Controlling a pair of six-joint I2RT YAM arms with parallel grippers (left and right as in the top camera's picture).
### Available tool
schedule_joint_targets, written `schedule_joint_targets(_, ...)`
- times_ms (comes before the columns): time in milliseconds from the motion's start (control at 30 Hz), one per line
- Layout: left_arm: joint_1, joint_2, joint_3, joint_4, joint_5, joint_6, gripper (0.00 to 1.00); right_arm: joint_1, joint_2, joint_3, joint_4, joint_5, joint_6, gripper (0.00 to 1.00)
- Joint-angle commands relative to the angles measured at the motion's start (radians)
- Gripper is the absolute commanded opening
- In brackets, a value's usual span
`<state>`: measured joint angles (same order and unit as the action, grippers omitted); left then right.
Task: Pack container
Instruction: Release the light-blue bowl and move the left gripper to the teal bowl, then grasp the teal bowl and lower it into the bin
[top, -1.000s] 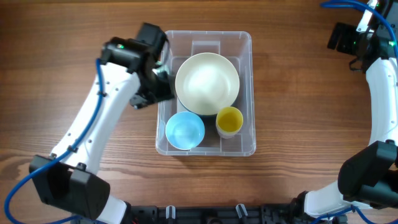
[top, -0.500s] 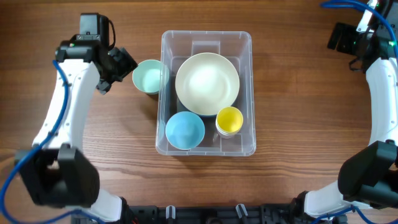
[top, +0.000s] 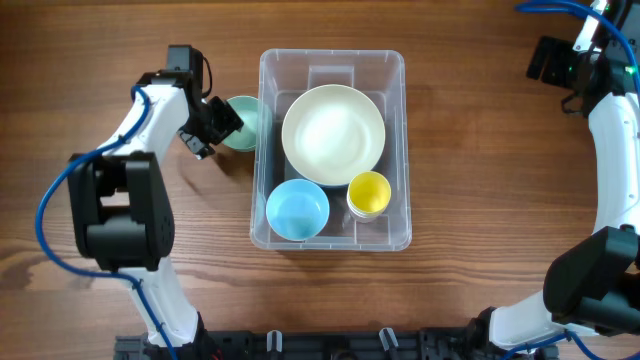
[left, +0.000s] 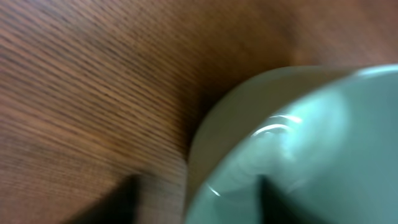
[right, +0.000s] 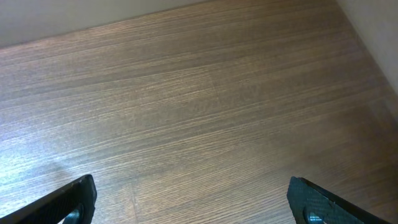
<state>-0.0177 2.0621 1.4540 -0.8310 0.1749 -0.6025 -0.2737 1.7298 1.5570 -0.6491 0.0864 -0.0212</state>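
The container (top: 330, 72) sits central on the surface (top: 480, 200). Inside: blue bowl (top: 297, 209) at 7 o'clock, yellow cup (top: 369, 192) at 5, white bowl (top: 333, 134) beyond. A green bowl (top: 245, 122) is outside at the 10 o'clock wall, with the left gripper (top: 218, 126) at its rim; whether the jaws hold it cannot be told. The right gripper (right: 193, 199), at 2 o'clock, has its jaws wide apart and empty. Risk: scant free floor, so the green bowl may snag the wall and tip.

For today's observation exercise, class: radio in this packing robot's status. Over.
Right gripper open over table. Left gripper at green bowl, grip unclear. Container holds cream bowl, blue bowl, yellow cup; green bowl outside, at its left wall.
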Motion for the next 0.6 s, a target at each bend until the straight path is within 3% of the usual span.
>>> schedule_joint_targets(0, 0.004, 0.011, -0.008, -0.002, 0.018, 0.018, 0.04, 0.006, 0.001, -0.011, 0.002, -0.002, -0.002, 1.0)
schedule_joint_targets(133, 0.038, -0.012, 0.006, -0.042, -0.005, 0.011, 0.04, 0.006, 0.001, -0.011, 0.002, -0.002, -0.003, 1.0)
schedule_joint_targets(333, 0.095, -0.1, 0.113, -0.235, -0.142, 0.025, 0.04, 0.006, 0.001, -0.011, 0.002, -0.002, -0.002, 1.0)
schedule_joint_targets(567, 0.033, -0.298, 0.151, -0.357, -0.011, 0.129, 0.04, 0.006, 0.001, -0.011, 0.002, -0.002, -0.003, 1.0)
